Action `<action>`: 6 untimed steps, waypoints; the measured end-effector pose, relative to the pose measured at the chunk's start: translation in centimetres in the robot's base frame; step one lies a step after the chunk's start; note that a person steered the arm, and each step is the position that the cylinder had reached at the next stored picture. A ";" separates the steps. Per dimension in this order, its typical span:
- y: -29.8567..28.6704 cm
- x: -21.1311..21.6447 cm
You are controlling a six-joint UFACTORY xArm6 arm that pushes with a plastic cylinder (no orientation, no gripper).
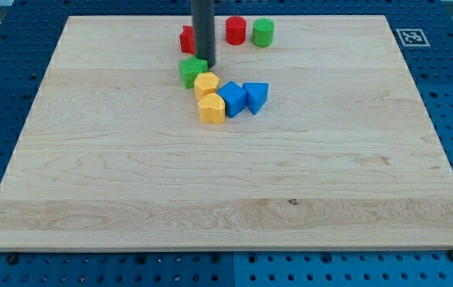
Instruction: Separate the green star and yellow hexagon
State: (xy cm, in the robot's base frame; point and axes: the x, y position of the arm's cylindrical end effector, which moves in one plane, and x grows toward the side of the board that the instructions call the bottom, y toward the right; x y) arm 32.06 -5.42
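Note:
The green star lies near the view's top centre of the wooden board. The yellow hexagon touches its lower right side. My tip is at the end of the dark rod, just to the upper right of the green star and above the yellow hexagon, close to both.
A yellow heart-like block sits below the hexagon, with a blue cube and a blue triangle to its right. A red block is partly hidden behind the rod. A red cylinder and a green cylinder stand at the top.

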 end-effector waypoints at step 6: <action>1.2 3.9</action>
